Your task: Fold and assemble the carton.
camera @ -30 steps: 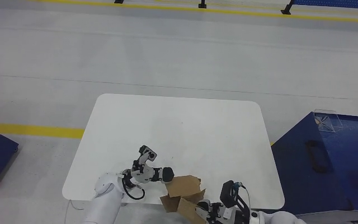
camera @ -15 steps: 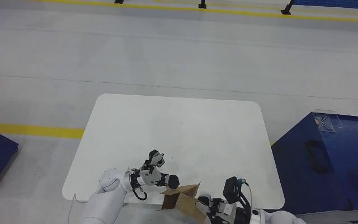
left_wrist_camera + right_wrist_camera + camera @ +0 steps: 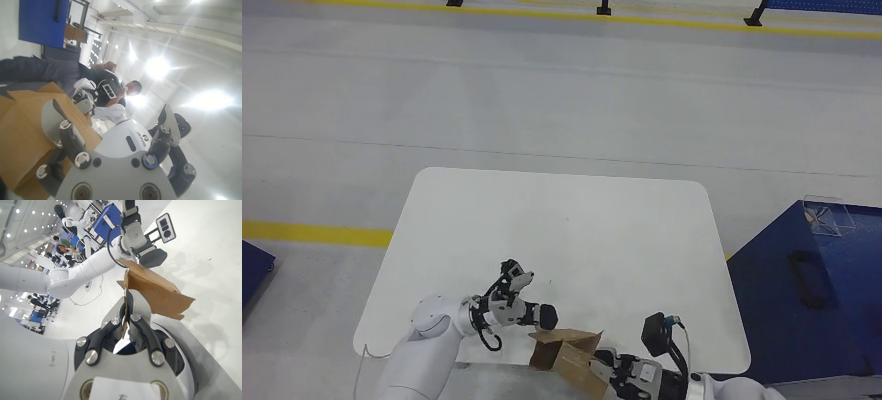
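Clearly the carton is mid-fold: a half-opened brown shell at the lower middle of the top view, by the table's near edge. The right gripper is clamped on one flap's edge. The left gripper, fingers spread wide, sits just beside the upper panel. Next, I judge, the left should press that panel square while the right holds firm.

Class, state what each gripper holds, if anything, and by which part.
The right gripper is shut on the carton, pinching the edge of one flap. The left gripper is open beside the carton and holds nothing.
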`<state>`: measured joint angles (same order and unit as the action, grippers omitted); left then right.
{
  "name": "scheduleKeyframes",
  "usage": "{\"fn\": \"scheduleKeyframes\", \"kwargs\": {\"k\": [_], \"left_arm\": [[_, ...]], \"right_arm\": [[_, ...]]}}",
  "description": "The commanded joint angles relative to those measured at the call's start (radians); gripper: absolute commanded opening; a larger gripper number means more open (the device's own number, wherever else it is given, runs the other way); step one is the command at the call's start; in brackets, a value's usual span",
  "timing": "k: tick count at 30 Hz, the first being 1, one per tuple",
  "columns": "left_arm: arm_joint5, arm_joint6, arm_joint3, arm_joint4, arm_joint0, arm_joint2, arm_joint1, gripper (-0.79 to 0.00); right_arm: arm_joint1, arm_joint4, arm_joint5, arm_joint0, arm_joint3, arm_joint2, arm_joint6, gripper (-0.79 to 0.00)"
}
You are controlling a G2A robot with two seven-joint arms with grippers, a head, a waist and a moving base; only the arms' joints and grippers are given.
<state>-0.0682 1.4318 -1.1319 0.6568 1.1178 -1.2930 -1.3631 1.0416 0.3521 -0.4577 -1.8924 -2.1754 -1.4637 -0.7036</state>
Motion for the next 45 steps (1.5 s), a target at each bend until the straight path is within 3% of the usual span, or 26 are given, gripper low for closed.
{"fn": "scheduleKeyframes", "kwargs": {"k": [1,6,10,14,20,26,38,40,41,42,43,44,45], "left_arm": [[-0.073,-0.034,-0.081,-0.119,0.023,-0.038,0.018,0.000],[-0.167,-0.190,-0.362,-0.469,0.150,-0.141,0.061,0.000],[-0.157,-0.264,-0.553,-0.666,0.255,-0.168,0.080,0.000],[-0.109,-0.303,-0.652,-0.836,0.313,-0.146,0.091,0.000],[-0.062,-0.312,-0.679,-0.944,0.296,-0.083,0.097,0.000],[0.020,-0.261,-0.672,-1.078,0.233,-0.024,0.106,0.000],[0.075,-0.174,-0.584,-1.114,0.094,0.093,0.108,0.000],[0.080,-0.168,-0.572,-1.115,0.078,0.105,0.109,-0.062],[0.083,-0.159,-0.563,-1.115,0.071,0.110,0.110,-0.135],[0.086,-0.148,-0.554,-1.121,0.062,0.115,0.111,-0.132],[0.086,-0.142,-0.549,-1.132,0.054,0.119,0.112,-0.037],[0.087,-0.141,-0.545,-1.131,0.050,0.122,0.113,0.000],[0.080,-0.147,-0.545,-1.115,0.048,0.124,0.113,-0.271]], "right_arm": [[-0.001,-0.101,0.043,0.003,0.019,0.003,-0.024,-0.785],[-0.007,-0.348,0.145,0.055,0.070,-0.036,-0.114,-0.785],[-0.010,-0.421,0.183,0.078,0.097,-0.059,-0.137,-0.785],[-0.013,-0.411,0.176,0.090,0.116,-0.068,-0.149,-0.785],[-0.015,-0.391,0.174,0.111,0.135,-0.040,-0.167,-0.785],[-0.017,-0.371,0.183,0.128,0.126,-0.016,-0.171,-0.785],[-0.021,-0.328,0.201,0.143,0.092,0.020,-0.163,-0.785],[-0.021,-0.325,0.205,0.144,0.086,0.023,-0.161,-0.785],[-0.022,-0.323,0.206,0.146,0.083,0.023,-0.162,-0.785],[-0.023,-0.322,0.208,0.147,0.080,0.021,-0.162,-0.785],[-0.023,-0.320,0.206,0.148,0.077,0.018,-0.159,-0.785],[-0.024,-0.318,0.206,0.148,0.076,0.016,-0.157,-0.785],[-0.025,-0.319,0.207,0.148,0.075,0.014,-0.158,-0.785]]}}
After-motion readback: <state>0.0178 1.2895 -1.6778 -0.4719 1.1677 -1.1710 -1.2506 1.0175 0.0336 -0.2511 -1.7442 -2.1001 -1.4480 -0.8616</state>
